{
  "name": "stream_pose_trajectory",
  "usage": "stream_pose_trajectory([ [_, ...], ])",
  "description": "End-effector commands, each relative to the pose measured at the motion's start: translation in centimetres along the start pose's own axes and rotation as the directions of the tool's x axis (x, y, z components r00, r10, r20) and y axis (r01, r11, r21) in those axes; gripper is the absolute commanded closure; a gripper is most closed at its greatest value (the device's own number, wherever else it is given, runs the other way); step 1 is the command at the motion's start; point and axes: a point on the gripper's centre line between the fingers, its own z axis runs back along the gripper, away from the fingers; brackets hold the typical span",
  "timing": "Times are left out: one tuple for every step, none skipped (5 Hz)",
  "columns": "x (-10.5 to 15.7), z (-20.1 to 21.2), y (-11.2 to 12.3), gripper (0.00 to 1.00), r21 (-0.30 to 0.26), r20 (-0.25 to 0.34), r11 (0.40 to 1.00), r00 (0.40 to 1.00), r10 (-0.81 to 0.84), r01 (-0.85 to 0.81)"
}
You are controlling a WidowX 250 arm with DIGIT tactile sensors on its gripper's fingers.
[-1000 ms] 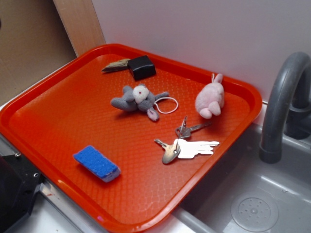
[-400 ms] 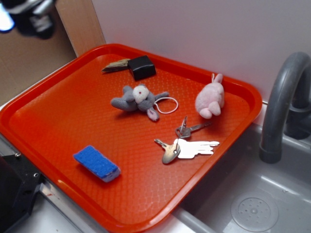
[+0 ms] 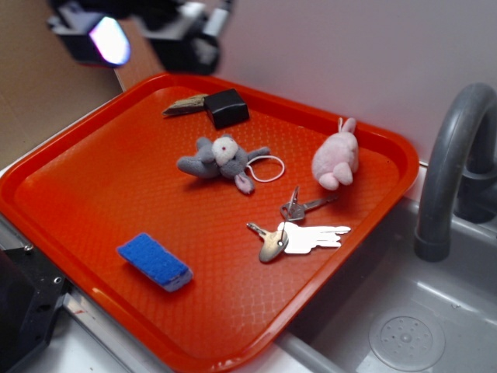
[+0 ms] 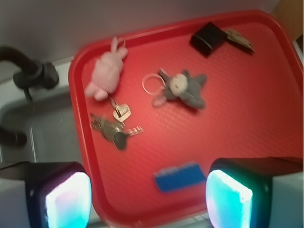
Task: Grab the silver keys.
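The silver keys [image 3: 273, 242] lie flat on the right side of the red tray [image 3: 46, 167], some shining white in the light. In the wrist view the keys [image 4: 114, 127] sit near the tray's left rim, just below the pink plush. My gripper [image 3: 151, 39] hangs blurred high over the tray's far left corner, well away from the keys. Seen from the wrist, the gripper [image 4: 148, 199] is open, its two glowing pads [image 4: 66, 199] wide apart with nothing between them.
A grey plush toy [image 3: 221, 158] with a thin white loop lies mid-tray. A pink plush [image 3: 336, 158] sits just behind the keys. A blue sponge [image 3: 154, 261] is at the front, a black block [image 3: 226, 107] at the back. A grey faucet [image 3: 450, 171] and sink [image 3: 404, 326] stand to the right.
My gripper has come into the exterior view at the top left and moved right, toward the tray's far corner. Nothing on the tray has moved.
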Motion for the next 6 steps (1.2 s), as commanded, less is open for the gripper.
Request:
stream_pose_trajectory([
  [2.3, -6.2, -2.6, 0.0, 0.041, 0.051, 0.992, 0.992, 0.113, -0.115],
  [2.3, -9.4, -2.6, 0.0, 0.056, 0.089, 0.991, 0.989, 0.118, -0.123],
  [1.7, -12.1, -2.9, 0.0, 0.049, 0.022, 0.991, 0.992, 0.126, -0.127],
  [0.8, -14.2, -2.3, 0.0, 0.091, -0.016, 0.992, 0.996, 0.09, -0.089],
  [0.4, -15.7, -2.8, 1.0, 0.025, 0.004, 0.996, 0.996, 0.085, -0.085],
  [0.7, -15.3, -2.8, 1.0, -0.005, 0.052, 0.998, 0.997, 0.055, -0.055],
])
